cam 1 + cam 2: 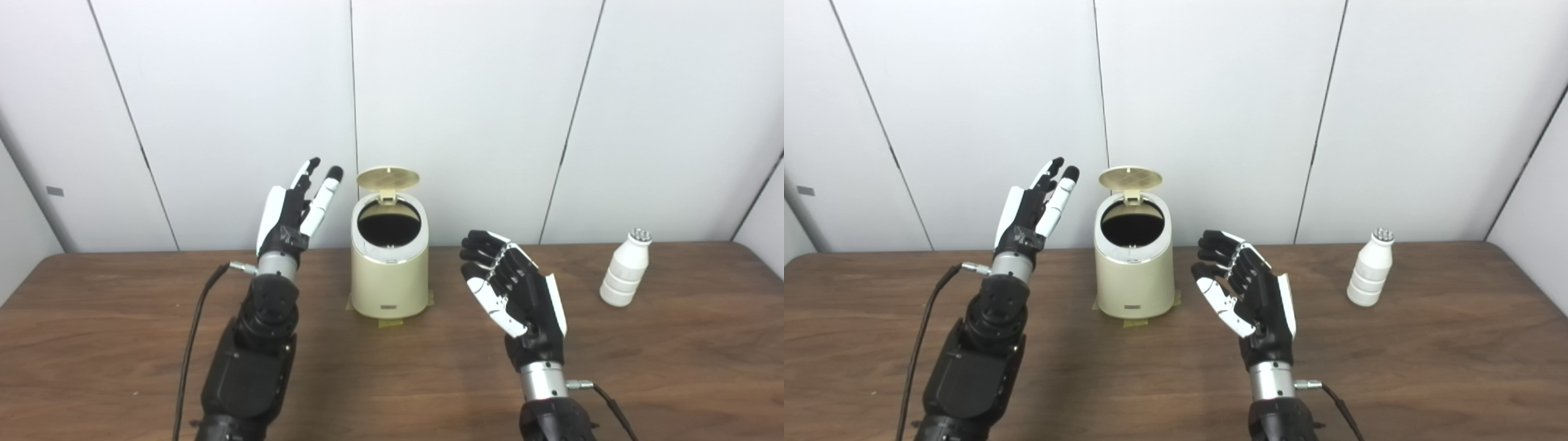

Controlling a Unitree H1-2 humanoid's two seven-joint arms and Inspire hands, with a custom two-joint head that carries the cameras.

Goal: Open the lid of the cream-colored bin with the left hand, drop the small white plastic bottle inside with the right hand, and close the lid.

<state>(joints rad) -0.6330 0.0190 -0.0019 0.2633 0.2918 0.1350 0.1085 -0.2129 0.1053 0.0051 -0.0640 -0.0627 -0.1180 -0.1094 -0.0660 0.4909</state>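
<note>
Between the two hands, on the brown table point(122, 318), the cream-colored bin point(389, 269) is standing w/ its lid point(388, 178) already tipped up and back on its hinge, the dark mouth showing; strips of tape are sitting at its base, prob. pinning it down. The left hand point(293, 211) is hovering just left of the bin at rim height, fingers spread and pointing up, holding nothing and touching nothing. The right hand point(511, 285) is hanging low just right of the bin, palm turned inward, fingers loosely curled but apart, also empty. The small white plastic bottle point(625, 268) is standing upright well off to the outer side of the right hand, near the table's far edge, so the pickup isn't done yet. Risks, biggest first: the lid is looking like it's resting open w/ no hand on it, so a knock from the left hand or a bump on the bin could be dropping it shut before the bottle arrives; the bottle is tall, narrow and light, so a sideways brush from the fingers during the reach is likely tipping or rolling it toward the edge; a release off-center could be bouncing it off the rim. Count: 1 table, 1 bin, 1 lid, 2 hands, 1 bottle.
</note>
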